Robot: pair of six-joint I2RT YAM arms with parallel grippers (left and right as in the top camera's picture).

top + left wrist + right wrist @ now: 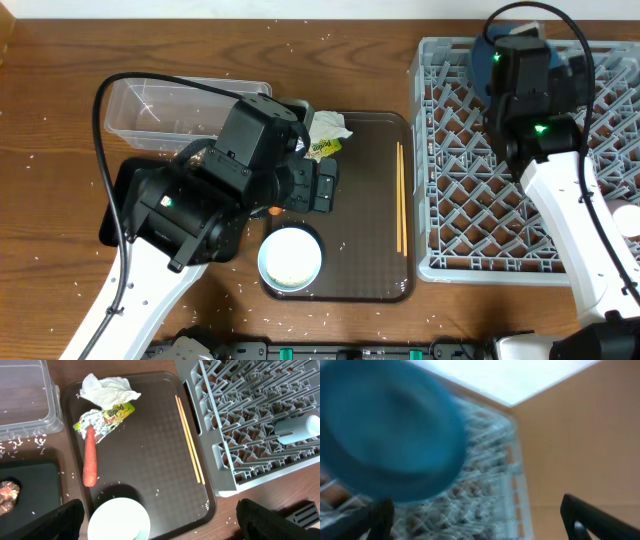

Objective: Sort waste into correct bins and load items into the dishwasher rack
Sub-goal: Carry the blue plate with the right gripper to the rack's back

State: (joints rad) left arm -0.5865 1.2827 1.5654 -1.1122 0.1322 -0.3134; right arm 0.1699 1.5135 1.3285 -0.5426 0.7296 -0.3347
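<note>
My left gripper [160,522] is open and empty, hovering over the brown serving tray [150,460], and it also shows in the overhead view [322,185]. On the tray lie a crumpled white tissue [107,387], a yellow-green wrapper [106,416], an orange carrot piece [89,457], the chopsticks [189,437] and the white bowl [119,520]. A brown food lump [7,496] sits on the black tray [32,485]. My right gripper [480,517] is open over the grey rack [470,230], with the blurred blue plate [385,430] just beyond its fingers.
The clear tub [170,110] stands at the back left, next to the black tray. A pale cup [297,429] lies in the rack. White rice grains [22,442] are scattered over the wooden table. My left arm hides most of the black tray in the overhead view.
</note>
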